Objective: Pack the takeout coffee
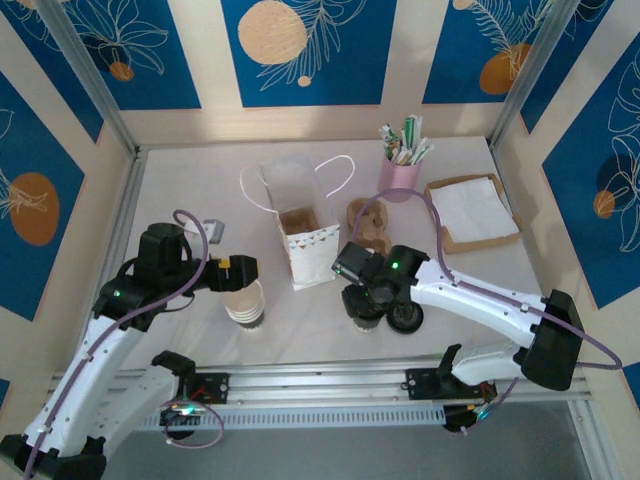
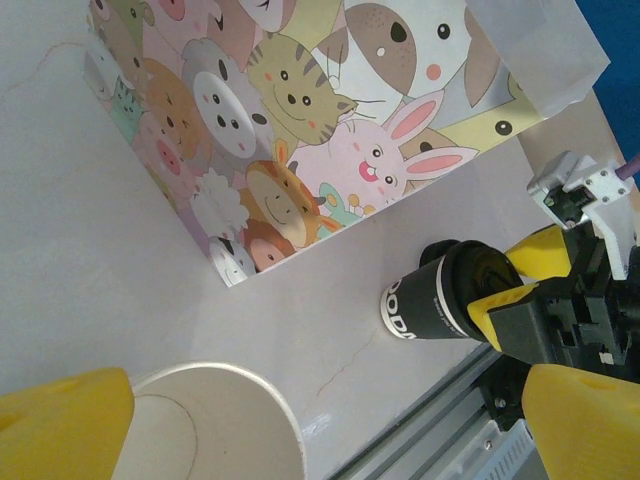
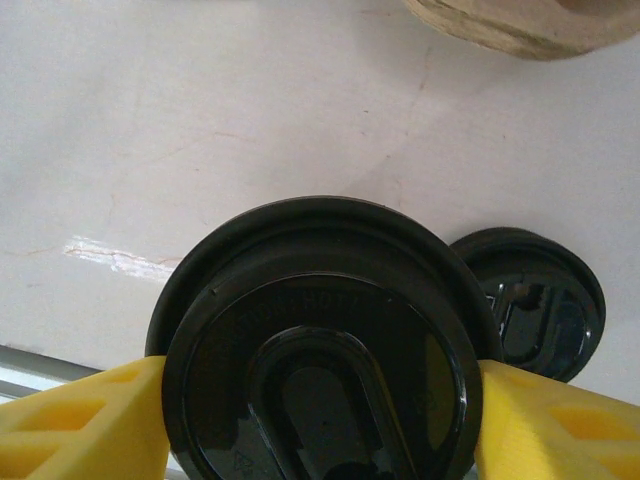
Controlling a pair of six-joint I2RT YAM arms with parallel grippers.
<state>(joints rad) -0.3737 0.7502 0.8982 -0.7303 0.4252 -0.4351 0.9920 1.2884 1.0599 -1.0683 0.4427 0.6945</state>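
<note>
Okay so right claw (image 3: 320, 410) is pinching the takeout coffee (image 2: 432, 300) by its black lid, near the front edge of the desk (image 1: 200, 190), right of the paper bag (image 1: 300, 250). Cup body's mostly hidden from above. Left claw (image 2: 330, 410) is spread wide over the cup stack (image 2: 215, 425).

Takeout coffee (image 3: 318, 330) seen from above, clamped in the end effector (image 3: 320, 425).

Its round black lid sits at 6 o'clock, with a yellow finger (image 3: 75, 425) pressed against the rim on each side. A loose black lid (image 3: 540, 305) lies flat on the white counter (image 3: 200, 120) at 3 o'clock, just beside the cup. A tan, rough-edged object (image 3: 520, 25), too cropped to identify, sits at 1 o'clock.
</note>
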